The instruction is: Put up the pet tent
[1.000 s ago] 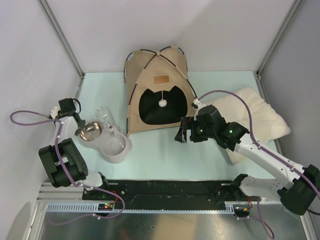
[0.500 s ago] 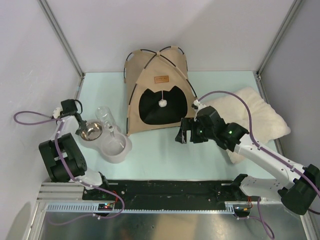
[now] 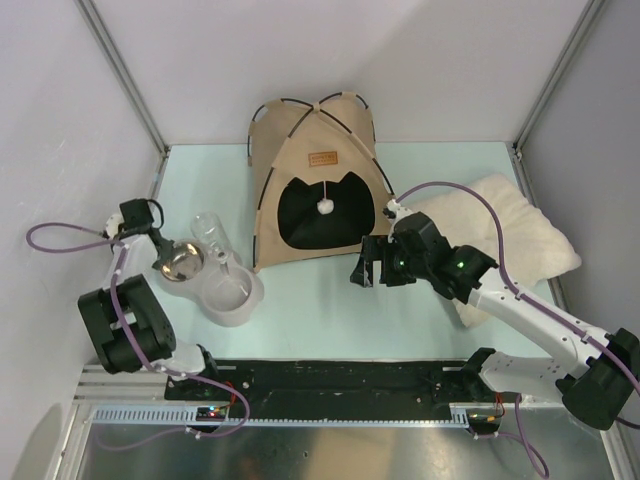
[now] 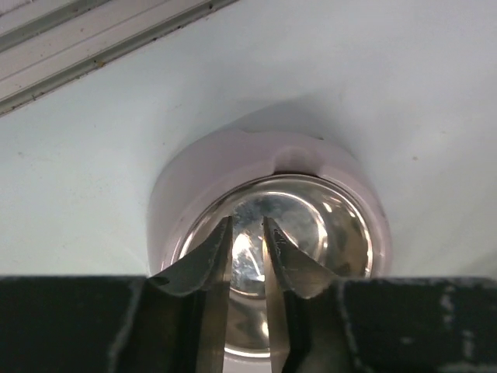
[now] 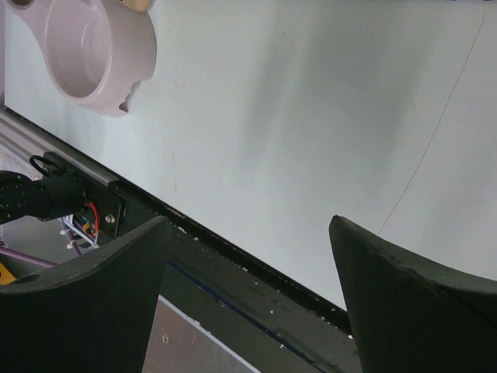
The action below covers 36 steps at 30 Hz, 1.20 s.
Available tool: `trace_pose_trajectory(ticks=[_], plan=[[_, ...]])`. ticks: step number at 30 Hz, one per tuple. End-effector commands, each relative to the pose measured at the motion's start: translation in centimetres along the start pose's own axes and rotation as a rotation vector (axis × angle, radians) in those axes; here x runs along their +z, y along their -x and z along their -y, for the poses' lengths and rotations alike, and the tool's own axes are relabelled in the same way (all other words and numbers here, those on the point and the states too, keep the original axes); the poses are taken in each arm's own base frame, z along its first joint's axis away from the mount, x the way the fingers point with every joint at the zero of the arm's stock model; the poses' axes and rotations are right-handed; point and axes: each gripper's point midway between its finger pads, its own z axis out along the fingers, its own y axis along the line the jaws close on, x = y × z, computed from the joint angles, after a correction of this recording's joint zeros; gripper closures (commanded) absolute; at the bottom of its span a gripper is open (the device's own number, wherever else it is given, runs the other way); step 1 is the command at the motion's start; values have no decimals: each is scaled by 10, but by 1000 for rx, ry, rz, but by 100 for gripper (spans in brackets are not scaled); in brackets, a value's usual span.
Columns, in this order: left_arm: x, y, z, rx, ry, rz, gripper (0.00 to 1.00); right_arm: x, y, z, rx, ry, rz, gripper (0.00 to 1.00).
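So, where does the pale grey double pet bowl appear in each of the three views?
Top external: pale grey double pet bowl at left centre, beside the tan fabric tent.
Left wrist: centre, its steel-lined cup behind the left gripper.
Right wrist: top left corner, its empty cup.
Shared landmark: the pale table top.

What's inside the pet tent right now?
Through the doorway of the pet tent, only black lining shows, with the white pompom hanging in the opening. Tan walls hide the rest.

Bright even light, soft shadows, glare in steel bowl (image 4: 330, 225), right tool (image 5: 248, 221) sharp
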Motion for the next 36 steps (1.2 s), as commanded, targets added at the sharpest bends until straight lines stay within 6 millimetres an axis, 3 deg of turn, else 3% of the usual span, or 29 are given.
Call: trace_pose_trajectory(ticks=[1,6,13,17,21,25,31,36], plan=[[-40,34,24,-17,-130,103,70,-9,19,-15,-10,34,67,12],[-53,23,24,-54,-161,80,64,-7,17,-14,-16,29,56,12],[-48,-11,12,-65,-120,30,63,-5,16,-16,-25,42,48,12],[-54,-20,12,-44,-140,24,64,-6,16,-16,-26,41,47,12],[-82,-17,12,-17,-212,57,62,-8,18,-10,-11,16,63,11],[-124,-13,10,17,-329,97,56,-15,22,2,13,-37,88,11],[-186,-21,15,110,-579,149,36,-40,43,51,66,-214,200,7],[-241,-24,24,214,-790,221,20,-78,64,102,142,-379,332,1]])
